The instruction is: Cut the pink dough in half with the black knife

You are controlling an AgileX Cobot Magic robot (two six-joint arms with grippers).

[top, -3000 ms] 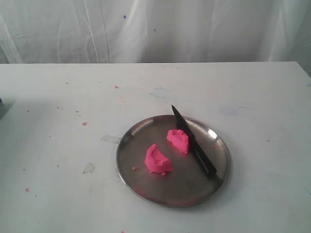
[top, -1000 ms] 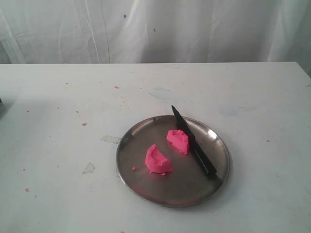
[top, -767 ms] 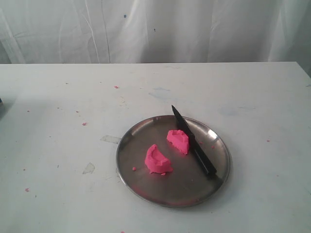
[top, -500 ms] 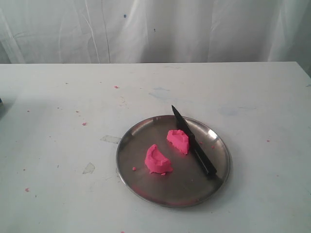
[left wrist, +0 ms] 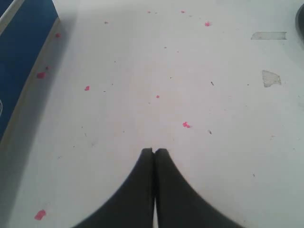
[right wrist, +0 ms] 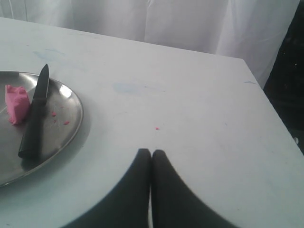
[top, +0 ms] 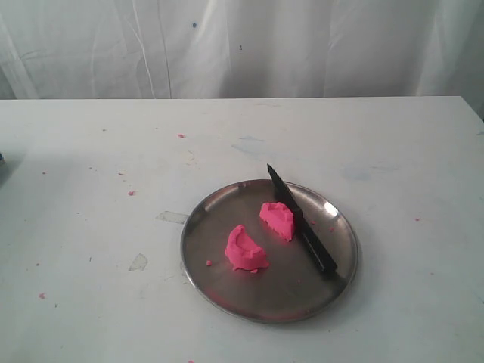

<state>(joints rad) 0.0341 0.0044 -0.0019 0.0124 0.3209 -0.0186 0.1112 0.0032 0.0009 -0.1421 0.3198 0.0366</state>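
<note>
the dough [top: 246, 249] lies in two chunks on the plate [top: 227, 291], the knife [top: 301, 221] flat beside the farther chunk [top: 277, 219]. the right claw [right wrist: 151, 153], pressed together and empty, sits over bare table [top: 91, 227] well clear of the plate's rim. the left claw [left wrist: 154, 152], also closed on nothing, is above scattered pink crumbs [left wrist: 186, 125] with a blue box [left wrist: 21, 52] off to one side.

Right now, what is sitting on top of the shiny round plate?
On the steel plate lie two chunks of pink dough, set apart, and the black knife beside the farther chunk, its tip over the rim. A few pink crumbs too. Whatever is under the chunks is hidden.
</note>
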